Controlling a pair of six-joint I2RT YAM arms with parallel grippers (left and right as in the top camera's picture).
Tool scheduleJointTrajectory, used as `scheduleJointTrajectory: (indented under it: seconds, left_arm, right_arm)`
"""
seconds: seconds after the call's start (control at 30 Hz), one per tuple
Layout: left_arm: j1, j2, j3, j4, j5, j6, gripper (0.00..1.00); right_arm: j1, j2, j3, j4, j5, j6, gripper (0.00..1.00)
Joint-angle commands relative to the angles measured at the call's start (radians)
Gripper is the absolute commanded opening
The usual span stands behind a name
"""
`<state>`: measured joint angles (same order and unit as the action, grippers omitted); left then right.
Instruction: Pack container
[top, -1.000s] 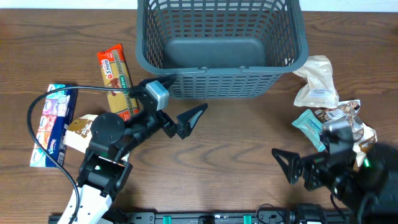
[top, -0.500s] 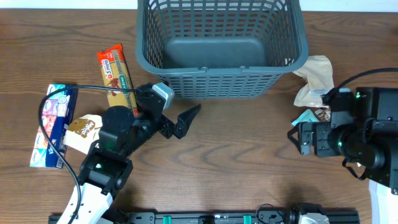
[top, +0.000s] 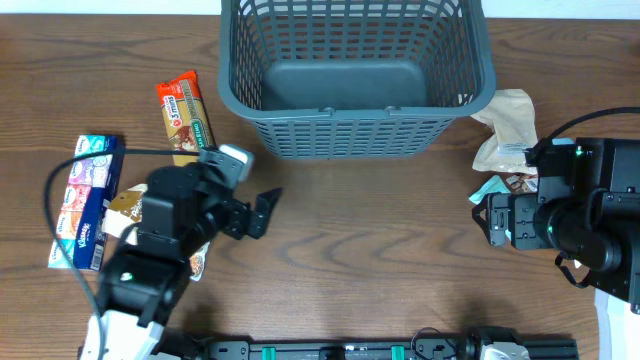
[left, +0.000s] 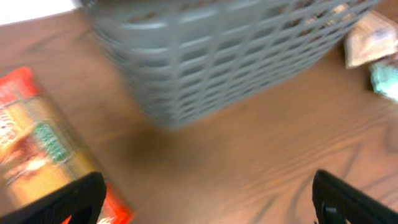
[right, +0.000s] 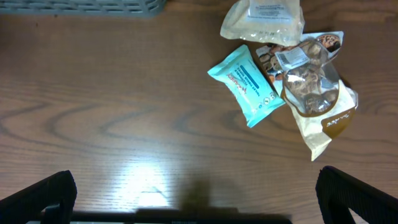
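As seen from overhead, container (top: 350, 135) upright at the middle of the table's (top: 380, 250) far edge. Toward the left edge, orange packet (top: 185, 120) just beside it, tissue pack (top: 82, 200) further out. Left gripper (left: 208, 199) short of the container's near wall, fingers spread wide, holding nothing. Near the right edge, teal packet (right: 249, 85) against snack pouch (right: 317, 99), pale pouch (right: 264, 18) just beyond. Right gripper (right: 196, 199) beside them, fingers likewise spread, holding nothing.

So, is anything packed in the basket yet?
No, the overhead view shows the container with its solid base bare from wall to wall.
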<state>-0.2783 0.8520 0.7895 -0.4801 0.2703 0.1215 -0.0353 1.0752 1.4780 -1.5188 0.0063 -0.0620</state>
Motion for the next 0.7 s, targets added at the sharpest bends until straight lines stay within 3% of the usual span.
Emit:
scheduleJointTrajectory:
  seconds: [0.0, 0.17, 0.43, 0.67]
  left_arm:
    - [0.019, -0.014, 0.164, -0.117, -0.161, 0.037, 0.99]
    - [0.05, -0.002, 0.29, -0.358, -0.288, 0.037, 0.99]
    - [0.065, 0.0, 0.303, -0.676, -0.289, -0.006, 0.99]
    - [0.065, 0.004, 0.303, -0.657, -0.219, -0.005, 0.99]
  right_arm:
    - [-0.012, 0.004, 0.017, 0.005, 0.01, 0.01, 0.99]
    - [-0.012, 0.004, 0.017, 0.003, -0.019, 0.013, 0.99]
    - [-0.012, 0.004, 0.017, 0.01, -0.026, 0.017, 0.99]
    - [-0.012, 0.004, 0.017, 0.017, -0.026, 0.016, 0.99]
